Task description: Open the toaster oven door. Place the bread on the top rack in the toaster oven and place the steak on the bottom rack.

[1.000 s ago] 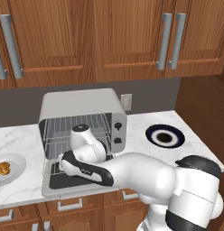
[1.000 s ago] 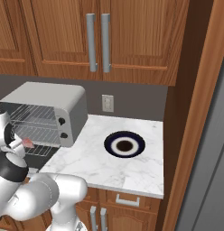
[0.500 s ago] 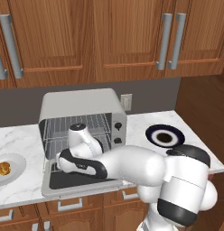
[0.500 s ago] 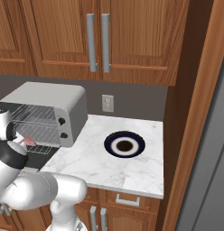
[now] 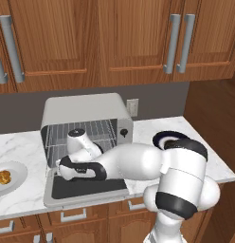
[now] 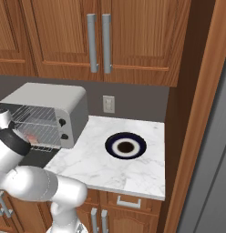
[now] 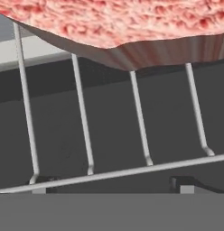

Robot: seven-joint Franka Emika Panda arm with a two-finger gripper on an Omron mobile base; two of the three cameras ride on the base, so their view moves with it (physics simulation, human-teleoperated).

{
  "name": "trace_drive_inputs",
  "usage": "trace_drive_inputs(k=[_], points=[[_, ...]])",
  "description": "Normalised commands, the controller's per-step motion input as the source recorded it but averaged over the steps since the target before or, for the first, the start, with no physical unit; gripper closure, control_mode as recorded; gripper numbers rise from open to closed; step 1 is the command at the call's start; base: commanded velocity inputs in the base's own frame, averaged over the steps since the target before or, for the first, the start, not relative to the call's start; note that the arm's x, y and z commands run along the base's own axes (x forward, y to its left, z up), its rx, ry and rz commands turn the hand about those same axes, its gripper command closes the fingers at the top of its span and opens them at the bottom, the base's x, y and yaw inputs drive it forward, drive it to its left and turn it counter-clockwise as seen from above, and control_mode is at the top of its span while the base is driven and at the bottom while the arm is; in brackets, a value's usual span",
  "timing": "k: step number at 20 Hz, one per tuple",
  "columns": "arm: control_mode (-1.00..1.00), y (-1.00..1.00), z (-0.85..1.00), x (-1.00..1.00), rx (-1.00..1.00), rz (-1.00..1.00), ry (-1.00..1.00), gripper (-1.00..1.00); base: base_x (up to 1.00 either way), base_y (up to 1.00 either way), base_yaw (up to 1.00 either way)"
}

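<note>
Inside the boxy light-grey metal toaster oven (image 5: 86, 111), the pinkish-red flat steak slab (image 7: 127, 27) lies on the lower silver wire rack (image 7: 141, 122); jaws stand open, empty, just before it.

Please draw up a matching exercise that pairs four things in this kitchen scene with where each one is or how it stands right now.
Things:
1. steak
2. bread
3. toaster oven door
4. dark-rimmed plate

Places or states:
A. folded down flat, dark glass facing up
B. on the marble counter right of the toaster oven
C. lying on a wire rack inside the oven
D. on a white plate left of the oven

Pairs: 1-C, 2-D, 3-A, 4-B
</note>
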Motion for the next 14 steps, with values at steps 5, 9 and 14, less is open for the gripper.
trace_drive_inputs(k=[5,9,14], points=[[-1.0,-0.06,-0.08,0.36,-0.02,0.02,-0.12,-1.0,0.0,0.0,0.0],[-1.0,-0.06,-0.01,0.38,0.0,0.0,-0.04,-1.0,0.0,0.0,0.0],[-1.0,-0.06,0.0,0.36,0.0,0.01,0.0,-1.0,0.0,0.0,0.0]])
